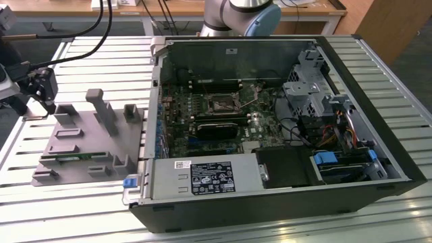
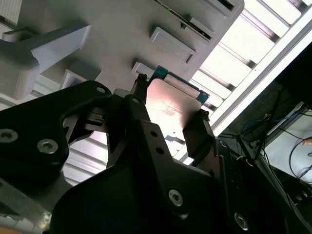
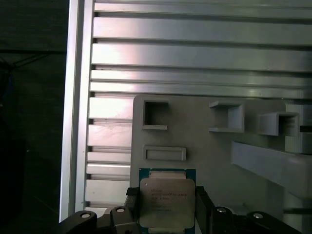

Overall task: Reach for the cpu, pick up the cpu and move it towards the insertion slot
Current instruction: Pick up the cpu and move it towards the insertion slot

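Exterior view first: the gripper [image 1: 44, 101] hangs over the far corner of the grey fixture [image 1: 81, 142] at the exterior view's left, on the slatted table [image 1: 88, 55]. One narrow green memory stick [image 1: 73, 158] lies in the fixture's near edge. Well apart, inside the open computer case [image 1: 378, 167], sits the single insertion slot [image 1: 221, 104], a dark square in a shiny frame on the green circuit board [image 1: 263, 126]. Over to the second wrist view: one cpu [image 2: 170, 112], silvery lid up, sits between the two black fingers [image 2: 197, 134]. Both appear pressed to its opposite edges, so I judge the jaws clamped on the chip, which is held over the fixture. Now the first wrist view: the same cpu [image 3: 167, 202] is square between the fingers [image 3: 202, 207], with its green rim peeking out past the lid. Beyond it I count three open box pockets and one flat rectangular frame on the fixture. As for handling, I'd call this chip light, thin and stiff. The smooth metal top is likely slippery and the underside likely delicate. Opposite edges of the rim are the sensible hold, kept level, and that is where the fingers sit.
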{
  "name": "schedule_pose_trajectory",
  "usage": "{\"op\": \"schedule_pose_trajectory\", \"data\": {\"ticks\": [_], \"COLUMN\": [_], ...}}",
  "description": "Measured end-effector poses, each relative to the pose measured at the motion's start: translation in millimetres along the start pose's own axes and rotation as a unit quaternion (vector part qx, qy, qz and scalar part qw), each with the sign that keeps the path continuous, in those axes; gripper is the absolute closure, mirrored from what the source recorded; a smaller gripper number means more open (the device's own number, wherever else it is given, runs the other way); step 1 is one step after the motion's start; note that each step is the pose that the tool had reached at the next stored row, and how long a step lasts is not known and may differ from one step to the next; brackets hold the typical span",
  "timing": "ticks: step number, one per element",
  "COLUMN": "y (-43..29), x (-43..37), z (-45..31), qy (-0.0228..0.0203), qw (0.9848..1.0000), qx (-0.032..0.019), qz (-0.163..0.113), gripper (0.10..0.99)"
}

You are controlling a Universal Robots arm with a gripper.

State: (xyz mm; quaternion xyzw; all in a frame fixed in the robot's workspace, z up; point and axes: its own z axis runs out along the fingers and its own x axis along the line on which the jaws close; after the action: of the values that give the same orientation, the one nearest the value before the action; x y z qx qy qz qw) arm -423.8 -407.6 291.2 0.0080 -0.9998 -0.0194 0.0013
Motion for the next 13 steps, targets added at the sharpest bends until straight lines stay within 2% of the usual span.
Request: {"op": "schedule_pose_trajectory", "data": {"ticks": [4,13], "y": [0.2,1.4], "x": [0.0,0.0], "z": [-4.6,-22.4], "qy": [0.0000,0.0000], "qw": [1.0000,1.0000], "qx": [0.0000,0.0000], "qz": [0.000,0.001], "gripper": [0.541,0.541]}}
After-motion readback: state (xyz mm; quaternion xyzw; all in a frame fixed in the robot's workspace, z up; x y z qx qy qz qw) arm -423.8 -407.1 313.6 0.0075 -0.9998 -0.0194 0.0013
